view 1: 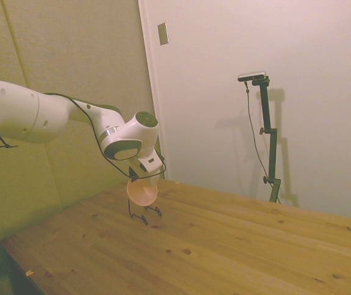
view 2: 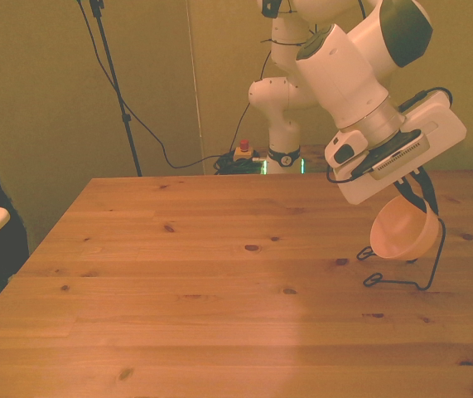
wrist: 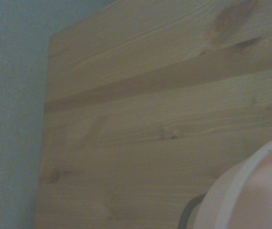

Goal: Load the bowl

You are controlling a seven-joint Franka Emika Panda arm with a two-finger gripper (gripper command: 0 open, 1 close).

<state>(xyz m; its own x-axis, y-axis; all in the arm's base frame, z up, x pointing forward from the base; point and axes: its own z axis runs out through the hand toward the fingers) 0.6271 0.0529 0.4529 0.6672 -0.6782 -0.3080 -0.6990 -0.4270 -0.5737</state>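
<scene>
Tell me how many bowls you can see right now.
1. The pink bowl hangs tilted at the gripper, above the black wire rack near the front view's right edge of the wooden table. No others are visible.

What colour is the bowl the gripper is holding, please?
Pale salmon pink bowl, plain; clearest in the front view.

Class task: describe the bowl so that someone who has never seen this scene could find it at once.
Start at the wooden table, then follow the white arm down to its pincer. Directly beneath hangs the pink bowl, tilted on edge against a thin black wire rack; it is the only round, coloured thing there.
</scene>
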